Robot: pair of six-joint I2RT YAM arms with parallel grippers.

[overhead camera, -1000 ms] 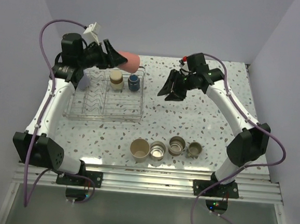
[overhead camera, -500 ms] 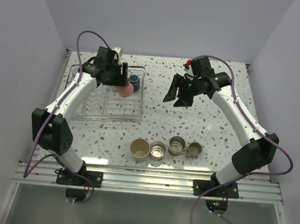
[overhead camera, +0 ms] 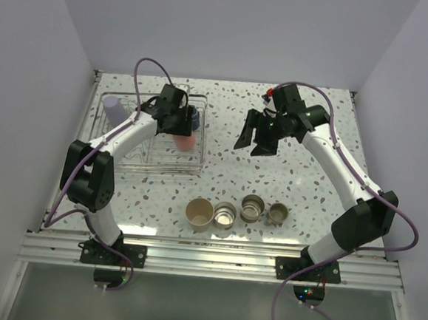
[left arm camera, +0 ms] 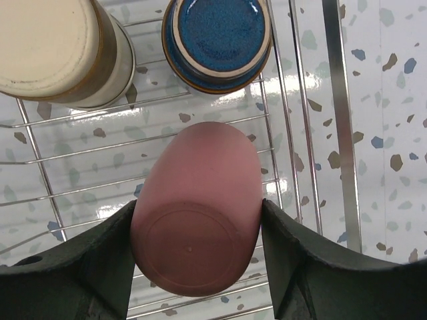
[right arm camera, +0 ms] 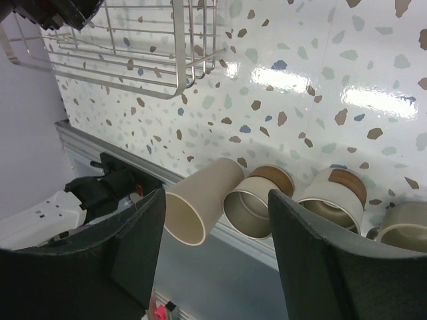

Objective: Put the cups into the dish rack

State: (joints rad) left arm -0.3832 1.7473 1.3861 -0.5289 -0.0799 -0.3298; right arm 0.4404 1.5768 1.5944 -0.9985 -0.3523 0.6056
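Note:
My left gripper (overhead camera: 181,130) is shut on the pink-red tumbler (overhead camera: 185,140) and holds it mouth down over the right part of the silver wire dish rack (overhead camera: 125,157). In the left wrist view the tumbler's base (left arm camera: 193,247) sits between my fingers (left arm camera: 100,260) above the rack wires (left arm camera: 293,133). The black mug with blue glaze (left arm camera: 217,40) and the olive-tan mug (left arm camera: 60,50) stand in the rack beyond it. The lavender tumbler (overhead camera: 116,109) is at the rack's far left. My right gripper (overhead camera: 256,139) is open and empty above the table. It also shows in the right wrist view (right arm camera: 217,220).
Near the front edge stands a row: the beige tumbler (overhead camera: 199,211) and three steel cups (overhead camera: 225,216) (overhead camera: 252,207) (overhead camera: 277,212). The right wrist view shows them too, beige tumbler (right arm camera: 200,203) leftmost, with the rack's corner (right arm camera: 180,83) at the top left.
My left arm has lowered the pink-red tumbler toward the rack's right part. The lavender tumbler now shows. My right gripper shifted slightly right.

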